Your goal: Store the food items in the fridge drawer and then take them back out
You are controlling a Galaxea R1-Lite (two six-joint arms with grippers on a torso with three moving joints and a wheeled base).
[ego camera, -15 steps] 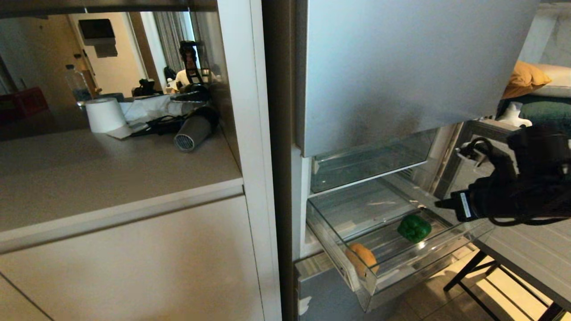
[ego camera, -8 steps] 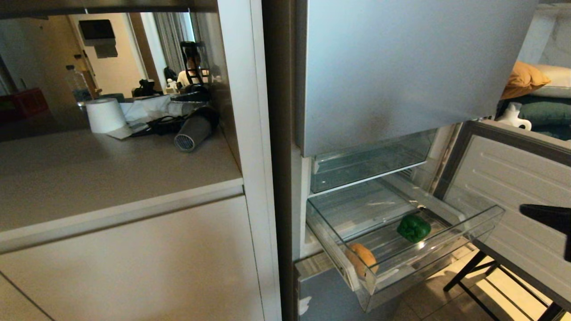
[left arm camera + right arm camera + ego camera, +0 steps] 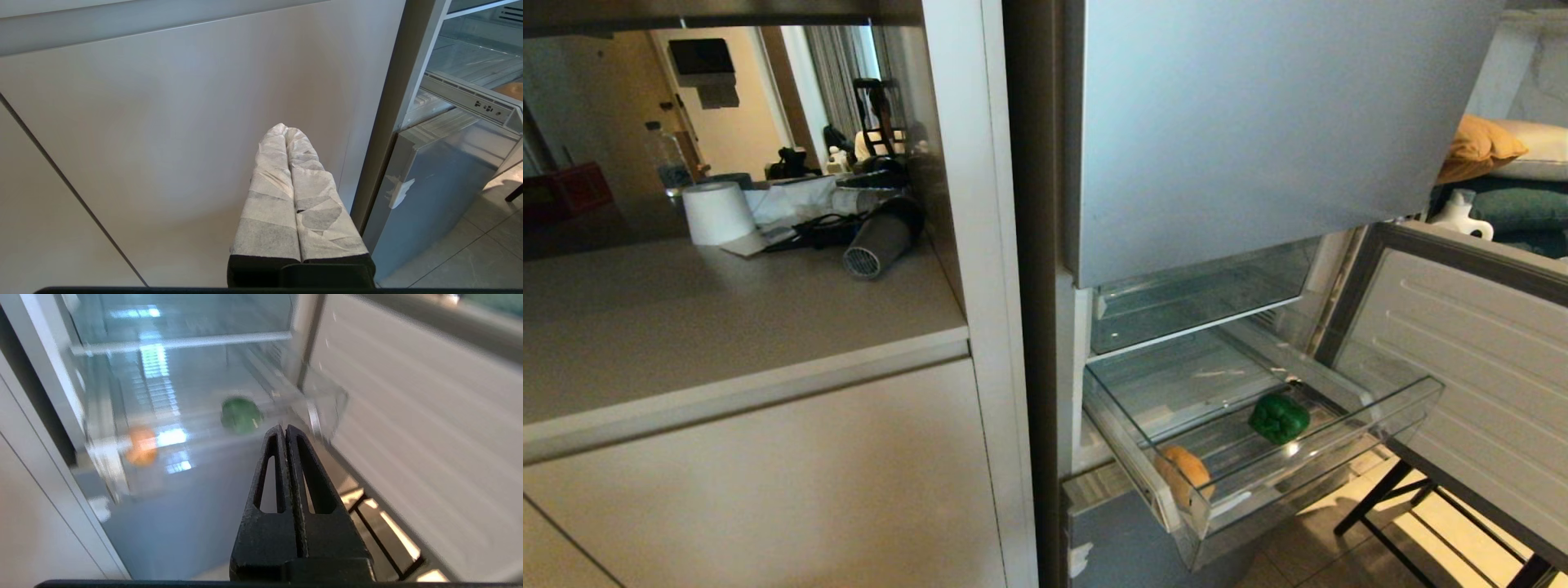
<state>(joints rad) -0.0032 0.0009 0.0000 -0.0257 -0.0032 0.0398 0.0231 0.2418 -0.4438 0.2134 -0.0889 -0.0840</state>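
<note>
The silver-grey fridge [image 3: 1241,122] stands with its lower door [image 3: 1462,359] swung wide beside the beige cabinet [image 3: 768,457], and its clear fridge drawer [image 3: 1388,412] is pulled out, holding both food items well apart. The green bell pepper [image 3: 1280,418] lies toward the right side of the drawer and the tan potato [image 3: 1184,475] sits against the front left corner. My right gripper [image 3: 285,430] hangs empty in front of the drawer with its black fingers clenched together, and my left gripper [image 3: 286,130], its taped fingers pressed together on nothing, is parked facing the cabinet front.
</note>
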